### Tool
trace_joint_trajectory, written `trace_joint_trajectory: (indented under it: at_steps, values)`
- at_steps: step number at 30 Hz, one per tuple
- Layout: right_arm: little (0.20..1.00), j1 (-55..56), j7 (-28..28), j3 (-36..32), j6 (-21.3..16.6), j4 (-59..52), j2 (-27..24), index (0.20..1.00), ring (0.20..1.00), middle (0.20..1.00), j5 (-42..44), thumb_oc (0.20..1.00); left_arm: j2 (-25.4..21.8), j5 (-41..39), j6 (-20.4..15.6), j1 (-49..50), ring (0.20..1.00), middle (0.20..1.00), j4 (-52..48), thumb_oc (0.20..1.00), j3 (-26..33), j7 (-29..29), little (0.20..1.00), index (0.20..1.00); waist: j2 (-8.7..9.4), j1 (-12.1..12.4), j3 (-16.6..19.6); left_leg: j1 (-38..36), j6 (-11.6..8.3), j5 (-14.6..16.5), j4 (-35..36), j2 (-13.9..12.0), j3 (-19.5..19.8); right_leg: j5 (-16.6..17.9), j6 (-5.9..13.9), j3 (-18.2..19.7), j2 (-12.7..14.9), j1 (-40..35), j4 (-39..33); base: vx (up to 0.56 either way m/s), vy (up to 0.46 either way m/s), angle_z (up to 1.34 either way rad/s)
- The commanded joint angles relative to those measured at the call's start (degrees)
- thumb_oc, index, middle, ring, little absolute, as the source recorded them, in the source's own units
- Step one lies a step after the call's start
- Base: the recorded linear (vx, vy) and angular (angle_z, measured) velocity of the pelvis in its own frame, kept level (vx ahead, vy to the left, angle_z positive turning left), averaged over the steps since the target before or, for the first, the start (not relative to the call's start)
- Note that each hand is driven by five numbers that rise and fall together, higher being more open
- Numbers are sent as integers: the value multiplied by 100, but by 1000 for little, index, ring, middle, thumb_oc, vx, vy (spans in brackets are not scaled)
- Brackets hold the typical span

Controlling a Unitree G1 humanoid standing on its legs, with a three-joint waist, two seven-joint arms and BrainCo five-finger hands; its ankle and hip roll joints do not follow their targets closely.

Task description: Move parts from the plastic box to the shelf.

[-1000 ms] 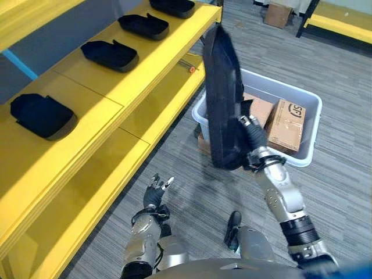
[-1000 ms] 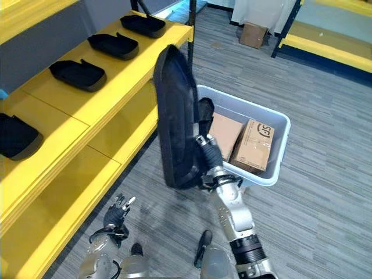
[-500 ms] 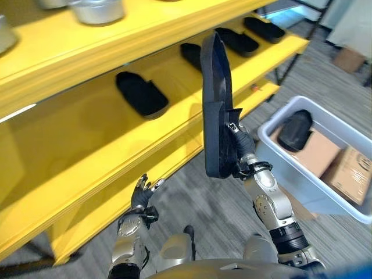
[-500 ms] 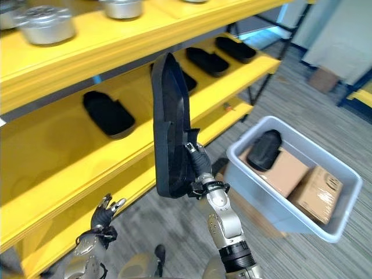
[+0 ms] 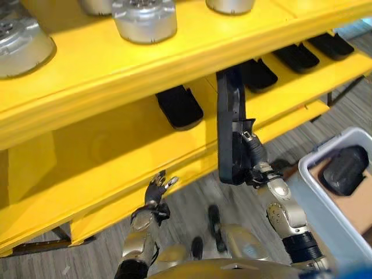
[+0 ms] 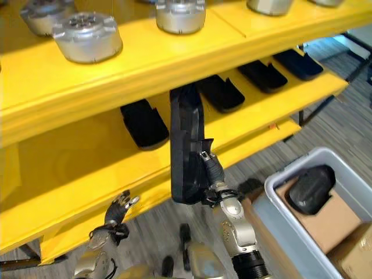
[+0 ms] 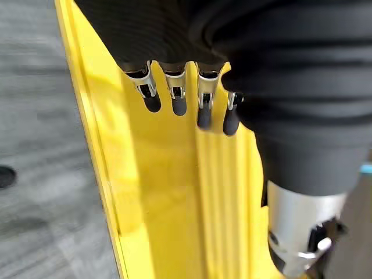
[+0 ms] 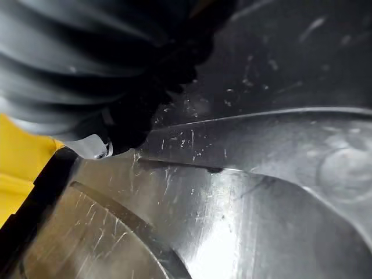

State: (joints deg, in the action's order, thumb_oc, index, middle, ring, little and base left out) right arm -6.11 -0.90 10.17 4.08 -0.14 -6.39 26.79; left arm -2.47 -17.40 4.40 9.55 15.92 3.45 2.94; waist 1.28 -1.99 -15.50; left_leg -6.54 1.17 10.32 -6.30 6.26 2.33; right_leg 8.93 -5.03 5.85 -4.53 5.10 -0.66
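Holding upright a long black part (image 5: 230, 133), gripped near its lower end by the right hand (image 5: 256, 165) with fingers curled round it; upper end level with the middle board of the yellow shelf (image 5: 116, 145), in front of the gap between one shelved black part (image 5: 179, 107) and the next (image 5: 257, 74). Compared with a second ago: whole view swung from the plastic box (image 5: 325, 203) toward the shelf, so mostly camera motion rather than motion of things; box now at the right edge, with another dark part (image 5: 344, 168) on a cardboard carton (image 6: 325, 218) inside. Top board now in sight, carrying round silver metal parts (image 5: 144, 17). Held part formerly over the box, now close before the shelf front. Judged meaning: carry stage nearly over, placing stage not yet begun, part neither tipped flat nor resting on the board. Left hand (image 5: 156, 192) low beside the bottom board, fingers loosely spread, holding nothing, much as a second ago; in its wrist view, fingertips (image 7: 174, 104) over bare yellow board.
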Motion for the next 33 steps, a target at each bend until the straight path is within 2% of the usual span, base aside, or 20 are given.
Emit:
trace_joint_trajectory:
  at_steps: [1,4,5,6,7,8,9,10,11,14,15,16,17,18,19,21,23,24,29,33]
  values:
    - [200,-117,108,-210,-348,-579,138,200,200,200,248,200,-12,-61,-242,-111,1000,1000,-526,1000,153,46,1000,1000,-322,-140,96,-129,-41,-1118,1130,-409,-139,-309,492,-158,-283,-222,40,52,-77,25]
    - [200,-130,119,-242,-329,-622,122,200,200,200,248,200,52,-91,-231,-58,1000,1000,-550,1000,213,28,1000,1000,-401,-133,146,-162,-55,-1194,1130,-441,-95,-323,492,-116,-301,-284,66,27,-55,3]
    - [200,-159,107,-202,-342,-652,117,200,200,200,246,200,123,-106,-217,-36,1000,1000,-619,1000,244,31,1000,1000,-449,-125,127,-158,-114,-1396,985,-452,-47,-356,483,-80,-315,-337,95,19,-53,2]
    - [200,-158,106,-201,-341,-653,117,200,200,200,246,200,123,-106,-217,-36,1000,1000,-620,1000,244,31,1000,1000,-448,-131,125,-155,-115,-1393,977,-451,-42,-356,483,-84,-313,-339,94,-17,-65,9]
    - [200,-172,94,-178,-347,-684,95,200,200,200,241,200,130,-110,-207,-61,1000,1000,-643,1000,231,33,1000,1000,-410,-130,74,-40,-175,-1392,535,-416,-91,-333,486,-95,-250,-368,94,-25,-21,20]
    - [200,-171,92,-177,-345,-688,94,200,200,200,242,200,131,-110,-207,-62,1000,1000,-642,1000,232,33,1000,1000,-411,-143,72,-17,-176,-1368,490,-416,-80,-333,486,-107,-248,-368,93,-59,-60,29]
    - [200,-163,79,-209,-368,-744,38,200,200,200,236,200,134,-113,-184,-119,1000,1000,-664,1000,229,22,1000,1000,-315,-157,-40,79,-216,-1201,-74,-462,-257,-285,499,-205,-92,-432,110,-29,-51,35]
    - [200,-152,85,-209,-359,-758,45,200,200,200,249,200,120,-108,-156,-116,1000,1000,-659,1000,239,-2,1000,1000,-282,-172,-27,46,-184,-1160,-83,-611,-329,-279,520,-261,-17,-435,126,-14,-53,46]
    - [200,-141,96,-249,-352,-754,48,200,200,200,240,200,118,-109,-144,-79,1000,1000,-672,1000,265,-23,1000,1000,-231,-185,-25,-17,-145,-1152,-106,-875,-430,-270,540,-312,84,-480,105,45,-9,89]
    - [200,-75,162,-291,-295,-646,97,200,200,200,259,200,127,-86,-112,155,1000,1000,-713,1000,358,-98,1000,1000,-172,-110,101,-156,-6,-1213,265,-1529,-327,-289,568,-286,219,-628,2,83,12,82]
    - [200,-72,163,-291,-295,-645,97,200,200,200,259,200,127,-86,-112,160,1000,1000,-715,1000,356,-99,1000,1000,-176,-108,104,-166,-8,-1213,277,-1535,-330,-292,566,-285,214,-633,1,81,39,14]
    - [200,-48,153,-359,-286,-608,117,200,200,200,226,200,190,-43,-78,245,1000,1000,-802,1000,410,-161,1000,1000,-169,-115,222,-106,12,-1417,607,-1991,-362,-285,623,-260,285,-613,30,49,32,13]
    - [200,-48,153,-359,-286,-608,117,200,200,200,226,200,190,-43,-78,245,1000,1000,-802,1000,410,-161,1000,1000,-169,-115,222,-106,12,-1417,607,-1991,-362,-285,623,-260,285,-613,30,115,123,23]
    - [200,-69,138,-395,-259,-614,120,200,200,200,200,200,204,-4,-55,305,1000,1000,-850,1000,404,-220,1000,1000,-237,-113,288,-163,-44,-1587,1113,-2344,-414,-322,670,-230,308,-634,89,80,129,36]
    - [200,-69,130,-398,-263,-614,121,200,200,200,175,200,201,18,-63,281,1000,1000,-834,1000,379,-224,1000,1000,-270,-128,290,-110,-104,-1565,1130,-2416,-492,-313,679,-251,331,-645,125,88,187,42]
    - [200,-58,130,-412,-262,-646,172,200,200,200,169,200,217,40,-81,225,1000,1000,-753,1000,343,-251,1000,1000,-322,-178,332,-149,-253,-1527,1130,-2469,-586,-293,652,-287,405,-689,163,72,162,42]
    - [200,-56,164,-380,-235,-636,201,200,200,200,174,200,183,48,-98,210,1000,1000,-727,1000,334,-268,1000,1000,-343,-169,372,-198,-264,-1462,1130,-2486,-553,-318,624,-276,407,-748,144,78,128,12]
    - [200,-49,186,-334,-220,-636,291,200,200,200,207,200,103,48,-119,255,1000,1000,-762,1000,330,-263,1000,1000,-360,-79,385,-194,-225,-1394,1130,-2364,-451,-310,589,-253,442,-763,83,34,187,0]
    - [200,-146,240,-230,-215,-600,487,200,200,200,191,200,-127,19,-201,269,1000,1000,-668,1000,308,-238,1000,1000,-344,145,397,-269,-306,-1444,1130,-1932,-674,-308,559,-414,818,-888,12,44,254,-7]
    - [200,-347,240,-71,-199,-418,541,200,200,200,154,200,-205,22,-223,227,1000,1000,-608,1000,260,-226,1000,1000,-312,234,362,-324,-340,-1444,1130,-1732,-737,-317,587,-562,1013,-959,-9,38,208,11]
